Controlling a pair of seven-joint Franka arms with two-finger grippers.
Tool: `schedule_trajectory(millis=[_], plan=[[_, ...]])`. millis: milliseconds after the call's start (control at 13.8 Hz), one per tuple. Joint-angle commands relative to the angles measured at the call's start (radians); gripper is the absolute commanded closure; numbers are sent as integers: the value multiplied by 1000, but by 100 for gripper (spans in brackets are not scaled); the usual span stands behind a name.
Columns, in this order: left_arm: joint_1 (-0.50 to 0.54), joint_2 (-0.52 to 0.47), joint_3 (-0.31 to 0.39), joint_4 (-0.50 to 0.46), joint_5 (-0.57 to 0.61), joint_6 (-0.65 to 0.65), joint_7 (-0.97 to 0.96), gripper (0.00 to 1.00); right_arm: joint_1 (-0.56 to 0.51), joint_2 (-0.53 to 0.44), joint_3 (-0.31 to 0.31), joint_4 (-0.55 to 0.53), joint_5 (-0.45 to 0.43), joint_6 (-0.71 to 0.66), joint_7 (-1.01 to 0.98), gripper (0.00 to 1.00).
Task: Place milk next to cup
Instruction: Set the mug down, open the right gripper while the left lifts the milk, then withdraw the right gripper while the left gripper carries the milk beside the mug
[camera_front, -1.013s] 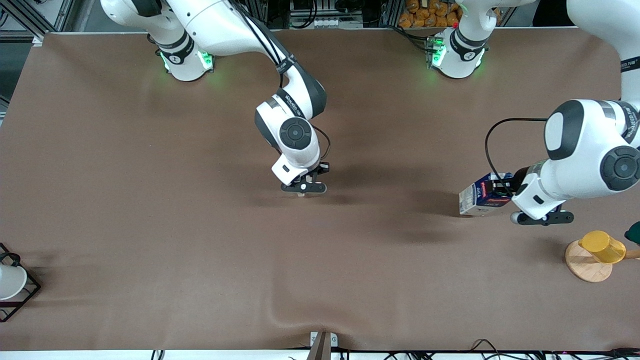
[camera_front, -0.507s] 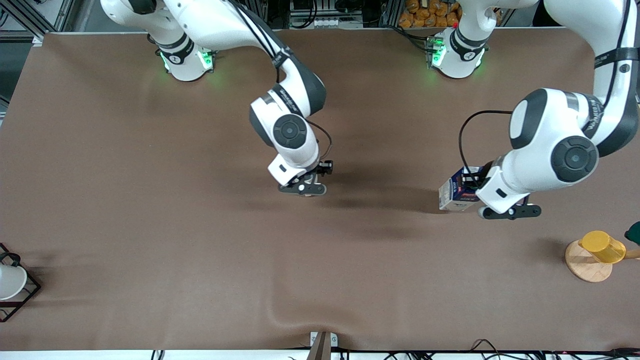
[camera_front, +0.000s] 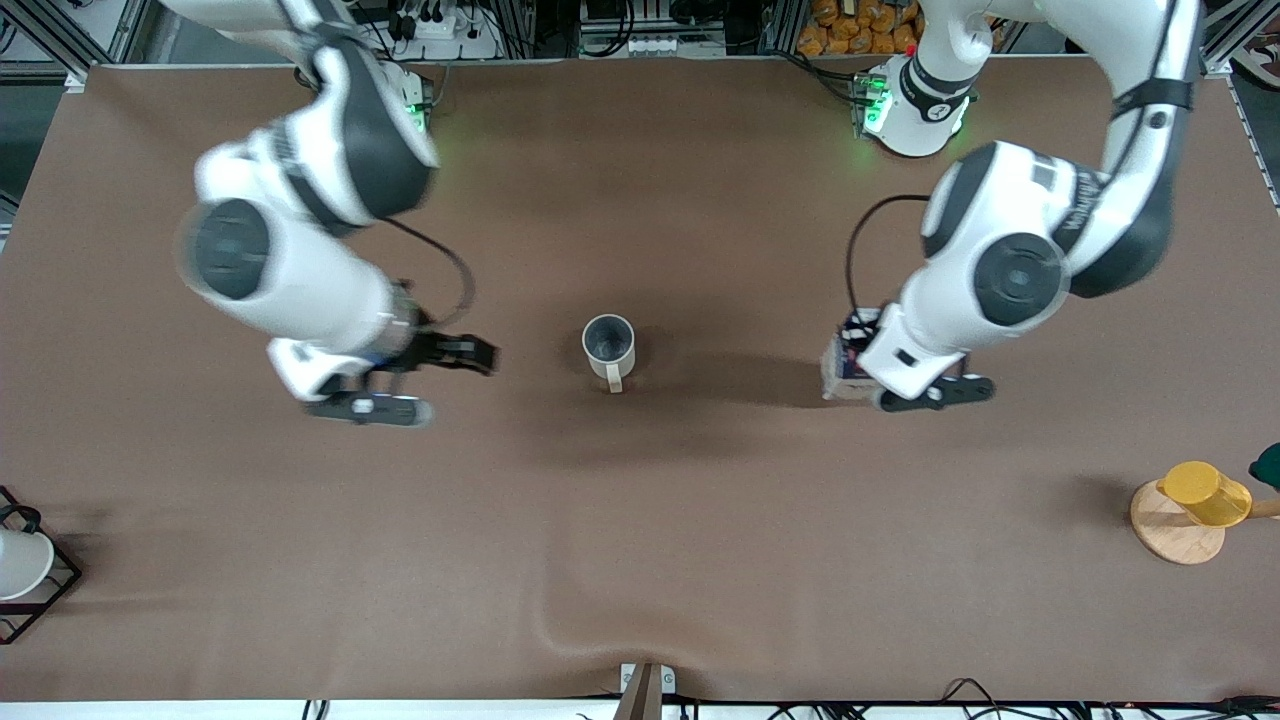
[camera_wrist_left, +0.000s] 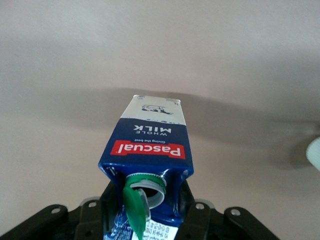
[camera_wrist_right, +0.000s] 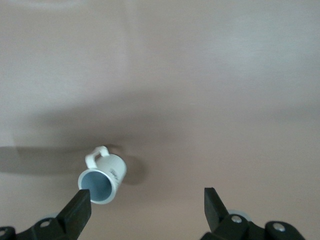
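Your left gripper (camera_front: 868, 362) grips the milk (camera_front: 838, 364) by its gabled top, fingers closed on both sides of the carton, in the air over the brown table (camera_front: 640, 560) toward the left arm's end. The carton's long axis is tilted, its white base pointing away from the wrist camera, and the green cap (camera_wrist_left: 135, 205) hangs open beside the spout. It is smooth printed cardboard, dark blue with a red band. The cup (camera_front: 608, 346), a glossy off-white cylinder with grey inside, stands upright at mid-table, well apart from the milk, its handle toward the front camera. Your right gripper (camera_front: 400, 385) hovers with fingers wide apart, holding nothing, over the table toward the right arm's end
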Motion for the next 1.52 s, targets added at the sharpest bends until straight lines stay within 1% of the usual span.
schedule_trajectory(millis=[0,145,362,434,579,651,724,796,868,1013,1158,1230,1303,1375,1447], plan=[[-96,-8,10,6,-26,-20,-67,49,-30,-119,5,-82,-72,-27,-40,0],[-150,-8,10,6,-46,-20,-82,49,-74,-181,2,-91,-138,-73,-167,0],[-215,-5,10,6,-113,-20,-81,49,-176,-248,3,-91,-147,-138,-313,0],[-241,2,10,6,-131,-20,-82,49,-188,-264,0,-88,-154,-155,-350,0],[-311,22,10,6,-165,-11,-101,50,-222,-293,-5,-84,-160,-169,-353,0],[-325,30,10,6,-168,4,-122,50,-227,-288,-3,-71,-186,-204,-352,0],[-336,36,10,6,-170,24,-134,50,-224,-285,-2,-55,-231,-245,-355,0],[-363,51,10,7,-170,47,-148,50,-224,-285,2,-39,-249,-265,-349,0],[-379,67,10,24,-170,63,-177,50,-236,-296,2,-36,-243,-273,-350,0],[-412,134,10,99,-170,64,-240,50,-305,-351,31,-59,-240,-265,-352,0],[-425,186,10,167,-170,64,-276,50,-349,-371,29,-62,-238,-264,-359,0],[-440,196,10,171,-170,67,-277,50,-384,-383,32,-65,-236,-264,-359,0],[-448,205,10,171,-170,87,-280,50,-416,-395,34,-73,-214,-267,-359,0],[-459,210,10,171,-170,106,-283,50,-443,-423,34,-94,-174,-276,-359,0],[-469,219,10,171,-168,119,-283,50,-458,-458,34,-132,-158,-281,-358,0]])
